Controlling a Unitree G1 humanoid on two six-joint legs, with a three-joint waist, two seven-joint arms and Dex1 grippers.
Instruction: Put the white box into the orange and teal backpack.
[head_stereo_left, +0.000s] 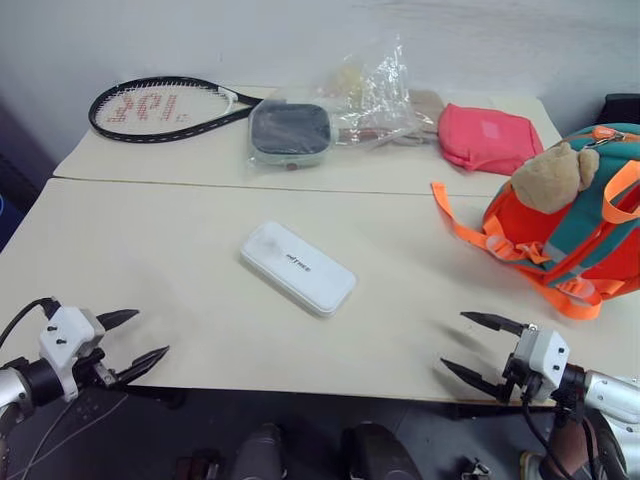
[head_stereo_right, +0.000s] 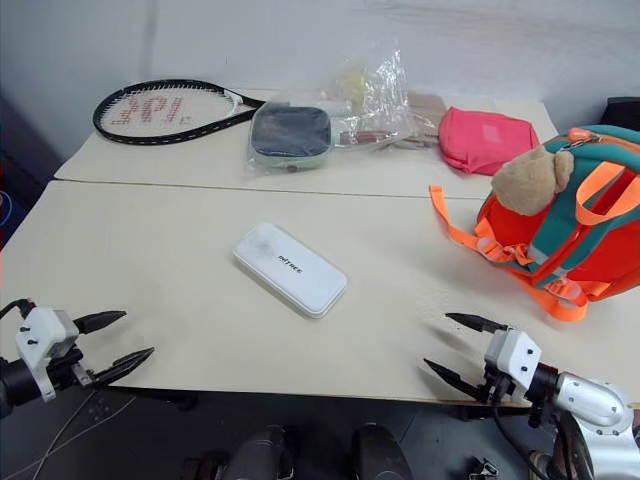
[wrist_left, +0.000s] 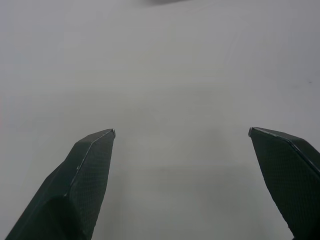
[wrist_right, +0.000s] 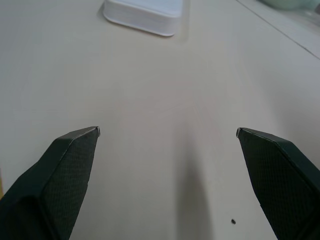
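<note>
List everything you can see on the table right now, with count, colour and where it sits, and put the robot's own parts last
Flat glossy white box: 1, white, table centre.
Orange fabric backpack with teal trim: 1, orange and teal, right edge; tan plush bear on it.
Pink fabric pouch: 1, pink, far right.
Dark-topped pale green case: 1, far centre.
Crinkled clear plastic bag: 1, beside the case.
Black-framed racket: 1, far left.
Cream table: 1.
Left gripper: 1, black fingers, open, near left edge.
Right gripper: 1, open, near right edge.

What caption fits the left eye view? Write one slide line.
Both grippers, left and right, open at the table's near edge; white box central, orange and teal backpack right.
</note>
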